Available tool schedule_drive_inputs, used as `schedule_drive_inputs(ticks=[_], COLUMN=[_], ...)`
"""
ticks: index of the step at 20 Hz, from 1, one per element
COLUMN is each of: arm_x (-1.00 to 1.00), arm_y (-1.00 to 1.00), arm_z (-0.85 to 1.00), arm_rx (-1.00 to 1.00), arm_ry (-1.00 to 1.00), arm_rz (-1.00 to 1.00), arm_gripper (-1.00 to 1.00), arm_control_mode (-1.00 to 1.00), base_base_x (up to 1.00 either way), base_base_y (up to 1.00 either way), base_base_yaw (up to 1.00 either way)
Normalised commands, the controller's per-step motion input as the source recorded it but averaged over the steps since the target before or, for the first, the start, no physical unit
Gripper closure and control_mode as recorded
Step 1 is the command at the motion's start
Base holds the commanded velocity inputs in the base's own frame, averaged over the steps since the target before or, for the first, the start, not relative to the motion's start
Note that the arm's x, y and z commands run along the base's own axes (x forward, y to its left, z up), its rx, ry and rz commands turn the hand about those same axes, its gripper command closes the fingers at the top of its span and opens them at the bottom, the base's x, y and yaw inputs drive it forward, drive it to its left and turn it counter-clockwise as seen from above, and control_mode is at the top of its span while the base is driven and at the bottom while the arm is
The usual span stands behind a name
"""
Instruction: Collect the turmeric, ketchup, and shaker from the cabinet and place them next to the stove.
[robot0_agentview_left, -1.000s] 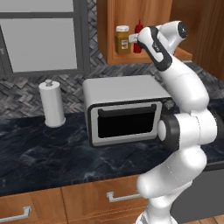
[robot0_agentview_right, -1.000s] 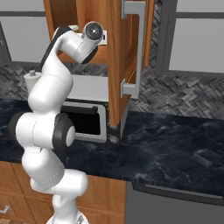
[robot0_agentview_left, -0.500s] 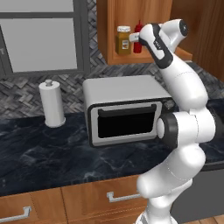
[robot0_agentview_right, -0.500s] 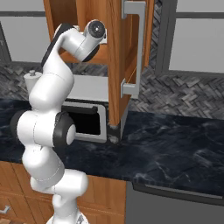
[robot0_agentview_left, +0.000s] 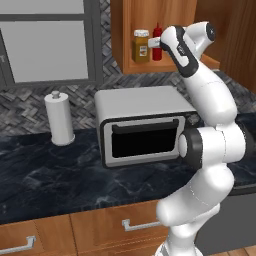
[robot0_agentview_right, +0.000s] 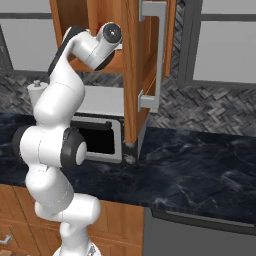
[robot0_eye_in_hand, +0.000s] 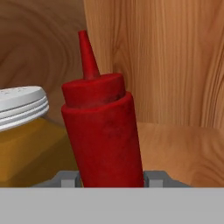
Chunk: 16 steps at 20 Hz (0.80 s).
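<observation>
From my hand view I have the ketchup (robot0_eye_in_hand: 101, 131) dead centre, standing upright on the wooden shelf board of the cabinet (robot0_eye_in_hand: 175, 65), its pointed nozzle tipped slightly to the left of the view. The two finger tips of the pincer (robot0_eye_in_hand: 111, 178) rise on either side of the bottle's middle, one at each flank, right against the red body, but the grey band hides the contact, so I cannot tell whether the pincer is clenched on the bottle or merely straddling it. To the left in that view, just beside the ketchup, sits the turmeric (robot0_eye_in_hand: 26, 131), its ribbed white lid and amber body partly cut off by the edge. In the left base view I see the arm stretched up into the open cabinet (robot0_agentview_left: 125, 35), with the pincer (robot0_agentview_left: 154, 45) at the ketchup (robot0_agentview_left: 157, 35), and the turmeric (robot0_agentview_left: 141, 46) standing just to its left on the same shelf. Below the cabinet, on the dark marbled table (robot0_agentview_left: 50, 170), stands a silver toaster oven (robot0_agentview_left: 142, 125), and a white paper-towel roll (robot0_agentview_left: 59, 118) stands well apart to its left. In the right base view the open cabinet door (robot0_agentview_right: 145, 60) with its silver handle stands edge-on beside the arm's wrist.
</observation>
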Motion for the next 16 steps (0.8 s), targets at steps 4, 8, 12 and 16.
schedule_drive_inputs(ticks=[4,8,12,16], arm_x=[-0.04,-0.07,-0.08,-0.27], arm_y=[0.00,0.00,0.00,0.00], arm_z=[0.00,0.00,0.00,0.00], arm_rx=[0.00,0.00,0.00,0.00], arm_ry=[0.00,0.00,0.00,0.00], arm_rz=[0.00,0.00,0.00,0.00], arm_gripper=[1.00,1.00,1.00,1.00], arm_control_mode=[-1.00,-1.00,-1.00,-1.00], base_base_x=[0.00,0.00,0.00,0.00], base_base_y=[0.00,0.00,0.00,0.00], base_base_yaw=[0.00,0.00,0.00,0.00])
